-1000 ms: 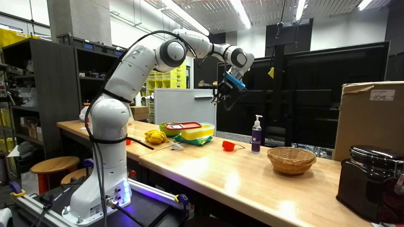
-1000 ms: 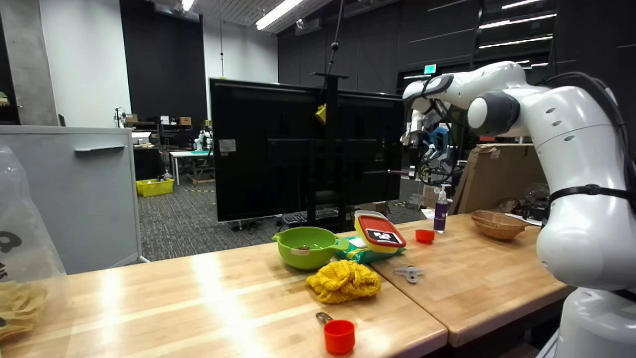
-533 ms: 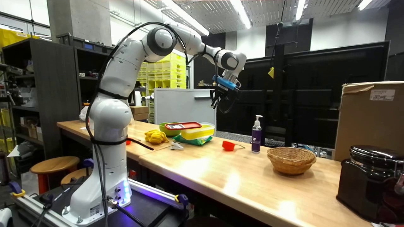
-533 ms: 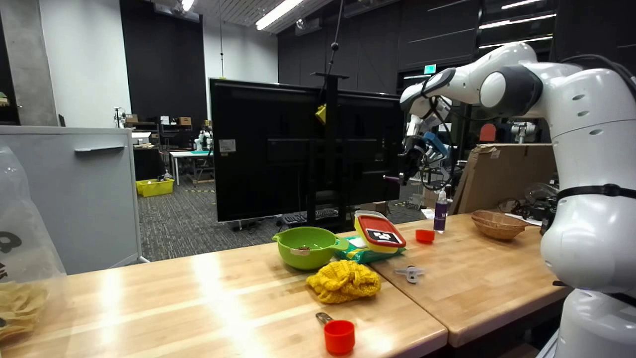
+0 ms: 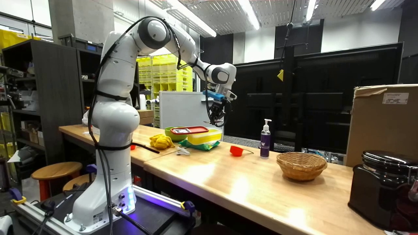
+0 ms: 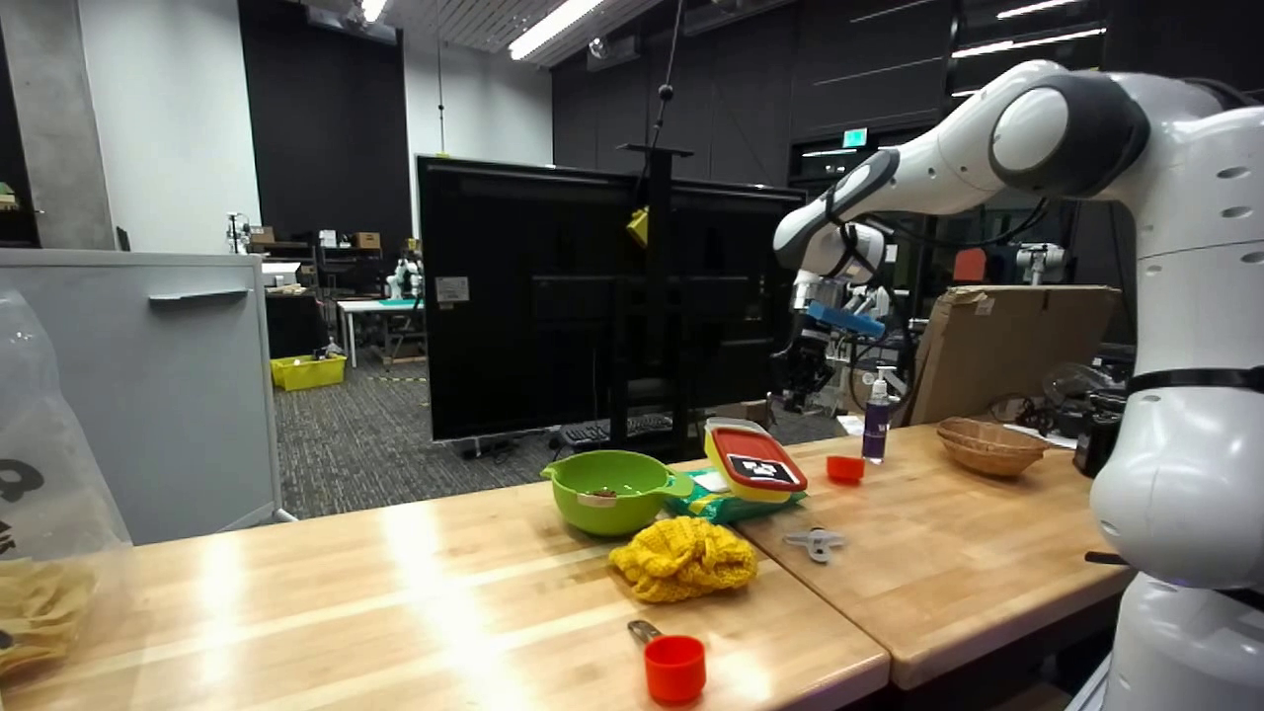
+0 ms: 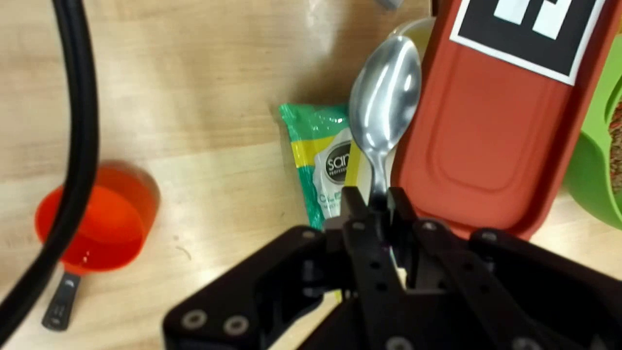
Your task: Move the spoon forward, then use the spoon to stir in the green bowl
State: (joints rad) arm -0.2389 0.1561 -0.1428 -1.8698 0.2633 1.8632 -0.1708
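Note:
My gripper (image 7: 376, 200) is shut on the silver neck of a metal spoon (image 7: 386, 95); the spoon's bowl end points away past the fingertips in the wrist view. The gripper hangs above the table in both exterior views (image 5: 214, 121) (image 6: 798, 395), pointing mostly down. It is above and beside the wipes pack and red-lidded container. The green bowl (image 7: 590, 170) is at the right edge of the wrist view, partly cut off, with brown-red bits inside. It also shows in both exterior views (image 5: 178, 138) (image 6: 617, 518). The spoon is apart from it. The handle's far end is hidden.
A red lid (image 7: 478, 146) lies tilted on a yellow container (image 5: 200, 138) between gripper and bowl, over a green wipes pack (image 7: 311, 126). A yellow cloth (image 6: 683, 560), red cups (image 7: 104, 218) (image 6: 674, 669), a pump bottle (image 5: 265, 140) and a woven basket (image 5: 302, 166) stand around.
The arm has drawn back, its elbow rising. The gripper has come lower, moved left in both exterior views and turned to point more downward. The spoon stays held; objects on the table have not moved.

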